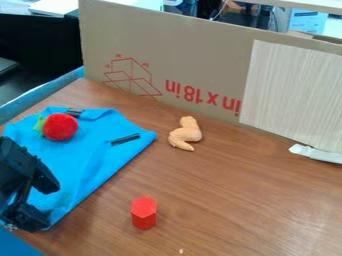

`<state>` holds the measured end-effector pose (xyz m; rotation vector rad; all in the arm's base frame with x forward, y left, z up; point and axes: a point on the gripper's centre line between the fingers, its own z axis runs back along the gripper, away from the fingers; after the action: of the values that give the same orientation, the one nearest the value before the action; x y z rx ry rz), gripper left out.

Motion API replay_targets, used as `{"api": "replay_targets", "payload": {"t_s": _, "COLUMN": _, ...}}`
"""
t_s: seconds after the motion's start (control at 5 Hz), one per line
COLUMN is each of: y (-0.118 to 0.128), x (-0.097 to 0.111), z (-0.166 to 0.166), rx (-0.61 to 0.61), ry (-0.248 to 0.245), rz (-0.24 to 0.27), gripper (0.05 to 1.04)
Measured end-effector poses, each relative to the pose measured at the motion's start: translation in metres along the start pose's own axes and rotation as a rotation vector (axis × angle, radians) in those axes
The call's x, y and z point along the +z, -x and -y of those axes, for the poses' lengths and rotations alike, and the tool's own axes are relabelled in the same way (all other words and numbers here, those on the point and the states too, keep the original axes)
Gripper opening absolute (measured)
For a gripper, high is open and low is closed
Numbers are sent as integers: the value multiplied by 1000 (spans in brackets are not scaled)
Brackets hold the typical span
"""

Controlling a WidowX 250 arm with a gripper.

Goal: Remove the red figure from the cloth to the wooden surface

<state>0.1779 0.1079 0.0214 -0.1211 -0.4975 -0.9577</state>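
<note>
On the surface [234, 200], lower centre, we see the red block [143, 214] upright, right of the seemingly parted jaws.

One red block [143, 213] and one toy chicken wing [186, 133] are resting on one bench [234, 200]. At left, one blue cloth [90, 160] is carrying one red toy fruit [61, 127] and two dark strips [125, 139]. At the far side, one cardboard panel [194, 55] and one wood-grain sheet [294, 90] are standing, and one white strip [317, 153] is lying.
</note>
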Motion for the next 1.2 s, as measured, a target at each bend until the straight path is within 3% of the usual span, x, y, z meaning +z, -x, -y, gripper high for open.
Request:
{"api": "replay_targets", "payload": {"t_s": 0.2, "y": 0, "x": -3, "z": 3, "rx": 9, "ry": 28, "rz": 10, "gripper": 1000}}
{"api": "replay_targets", "payload": {"t_s": 0.4, "y": -1, "x": 25, "z": -26, "rx": -67, "ry": 69, "rz": 3, "gripper": 1000}}
{"api": "replay_targets", "payload": {"t_s": 0.8, "y": 6, "x": 49, "z": -79, "rx": -136, "ry": 108, "rz": -16, "gripper": 1000}}
{"api": "replay_targets", "payload": {"t_s": 1.0, "y": 8, "x": 44, "z": -104, "rx": -207, "ry": 73, "rz": -106, "gripper": 1000}}
{"api": "replay_targets", "payload": {"t_s": 1.2, "y": 16, "x": 40, "z": -127, "rx": -202, "ry": -50, "rz": -155, "gripper": 1000}}
